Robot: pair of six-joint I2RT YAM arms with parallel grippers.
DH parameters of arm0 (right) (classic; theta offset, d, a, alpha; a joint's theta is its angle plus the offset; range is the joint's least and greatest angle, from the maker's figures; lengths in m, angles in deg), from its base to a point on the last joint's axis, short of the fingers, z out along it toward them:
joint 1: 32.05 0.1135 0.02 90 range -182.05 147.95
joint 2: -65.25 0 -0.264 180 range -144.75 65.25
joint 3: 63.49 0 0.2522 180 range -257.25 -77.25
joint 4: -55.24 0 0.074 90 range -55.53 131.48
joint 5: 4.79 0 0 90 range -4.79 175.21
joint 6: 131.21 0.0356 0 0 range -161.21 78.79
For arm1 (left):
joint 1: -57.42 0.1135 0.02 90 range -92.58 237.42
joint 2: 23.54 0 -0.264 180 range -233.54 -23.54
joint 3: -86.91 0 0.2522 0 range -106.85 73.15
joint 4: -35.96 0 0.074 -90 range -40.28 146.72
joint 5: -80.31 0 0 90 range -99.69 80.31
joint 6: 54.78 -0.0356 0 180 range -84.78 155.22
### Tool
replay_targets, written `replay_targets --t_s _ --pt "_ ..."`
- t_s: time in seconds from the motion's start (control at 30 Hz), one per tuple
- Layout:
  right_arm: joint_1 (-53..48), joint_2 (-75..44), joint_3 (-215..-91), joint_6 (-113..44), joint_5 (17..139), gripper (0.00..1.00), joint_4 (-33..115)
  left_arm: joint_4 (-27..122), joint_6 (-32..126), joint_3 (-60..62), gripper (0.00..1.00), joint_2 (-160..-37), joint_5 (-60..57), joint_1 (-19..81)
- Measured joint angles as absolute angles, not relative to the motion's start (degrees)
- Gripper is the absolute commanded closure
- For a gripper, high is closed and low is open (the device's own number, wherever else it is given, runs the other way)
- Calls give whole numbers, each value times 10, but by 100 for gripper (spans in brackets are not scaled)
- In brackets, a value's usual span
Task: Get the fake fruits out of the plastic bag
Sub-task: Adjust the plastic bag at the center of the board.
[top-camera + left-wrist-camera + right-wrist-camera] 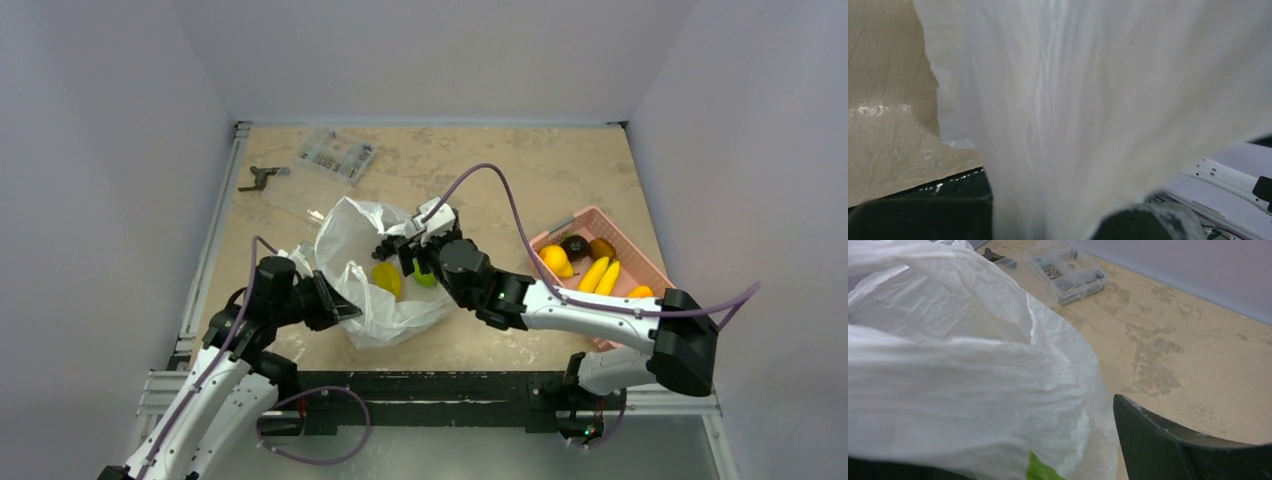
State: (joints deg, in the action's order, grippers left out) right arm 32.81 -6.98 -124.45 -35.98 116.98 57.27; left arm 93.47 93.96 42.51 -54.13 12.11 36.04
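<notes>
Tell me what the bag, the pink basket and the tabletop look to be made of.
The plastic bag: thin whitish film with a soft sheen, judging by its fine crinkles and limp folds. The pink basket: probably rigid moulded plastic, going by its stiff straight walls and even colour. The tabletop: beige, mottled and matt with worn-looking patches, perhaps laminate or painted board; the look leaves it open.

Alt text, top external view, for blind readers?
A crinkly translucent white plastic bag lies mid-table, left gripper pinching its near edge, right gripper at its mouth beside a yellow plastic fruit and a green one. A pink slatted basket holds more fruit.
</notes>
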Motion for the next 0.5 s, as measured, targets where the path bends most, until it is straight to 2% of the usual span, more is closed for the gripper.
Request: replay_targets --t_s 0.07,0.13,0.17,0.4,0.5 --pt "324 -115 -1289 -372 1193 82 575 935 921 407 100 -549 127 360" --pt "316 -146 -1318 -375 1217 96 579 945 895 368 100 -576 129 360" --pt "306 -153 -1324 -373 1226 100 582 954 880 338 100 -597 129 360" --pt "176 -115 -1324 -351 1237 100 593 1014 776 54 100 -778 128 373" --pt "157 -87 -1329 -357 1246 100 596 1026 746 -68 100 -832 129 376"
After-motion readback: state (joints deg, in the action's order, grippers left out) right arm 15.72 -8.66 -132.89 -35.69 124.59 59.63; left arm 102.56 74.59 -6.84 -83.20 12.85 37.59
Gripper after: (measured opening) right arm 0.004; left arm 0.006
